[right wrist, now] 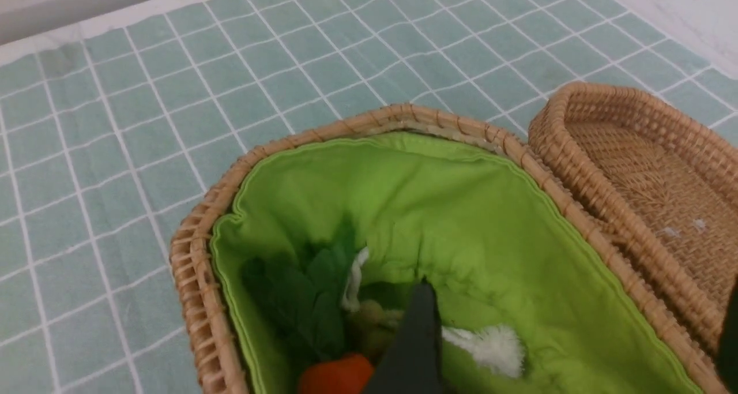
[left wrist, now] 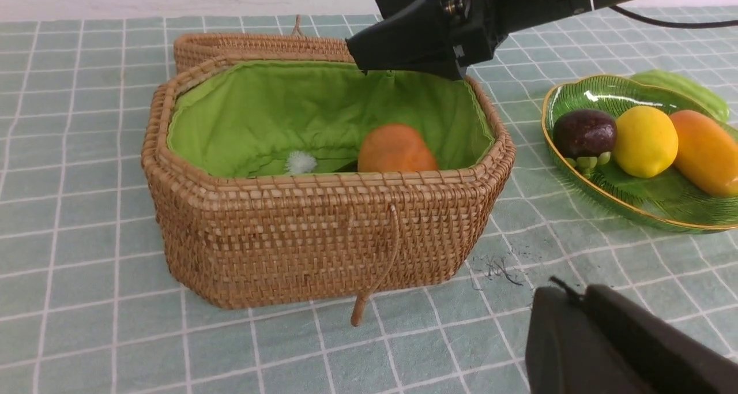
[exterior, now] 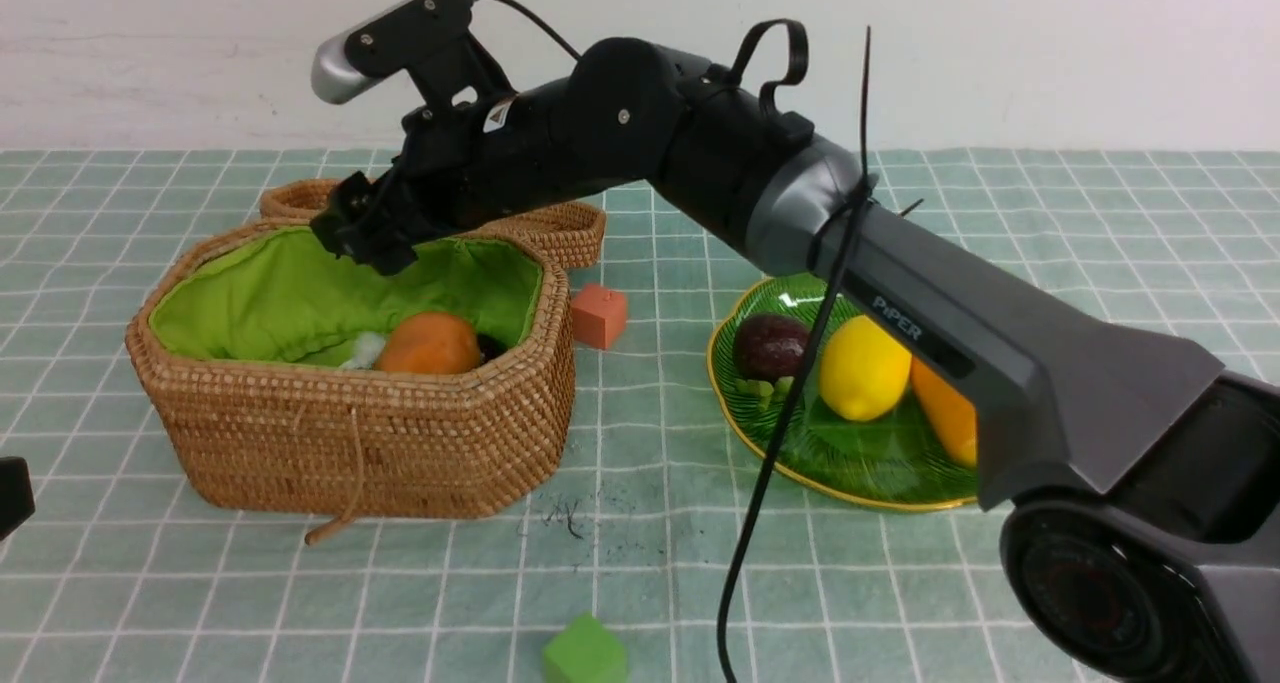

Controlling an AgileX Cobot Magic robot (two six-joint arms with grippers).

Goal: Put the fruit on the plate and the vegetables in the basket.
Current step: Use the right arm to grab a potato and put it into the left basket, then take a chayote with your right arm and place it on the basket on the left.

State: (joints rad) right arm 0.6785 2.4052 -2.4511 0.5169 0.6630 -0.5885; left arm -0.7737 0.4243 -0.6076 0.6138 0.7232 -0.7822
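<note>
Nearest the lens is my right arm [exterior: 1090, 403], reaching across to the basket [exterior: 350, 443]. I see the right pincer [exterior: 368, 245] hanging over the green lining [exterior: 260, 303], fingers spread wide, nothing between them. Potato [exterior: 430, 343] and carrot [right wrist: 334, 375] lie inside; lid [exterior: 560, 225] folded back behind. Mangosteen [exterior: 770, 346], lemon [exterior: 863, 368] and mango [exterior: 948, 413] sit on the plate [exterior: 870, 483]. Left pincer [left wrist: 568, 301] high over the counter [exterior: 640, 523], closed, empty.

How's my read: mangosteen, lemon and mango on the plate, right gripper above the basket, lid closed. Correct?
No: the lid is open, folded back behind the basket, as the right wrist view shows. Mangosteen, lemon and mango are on the plate, right gripper above the basket.
</note>
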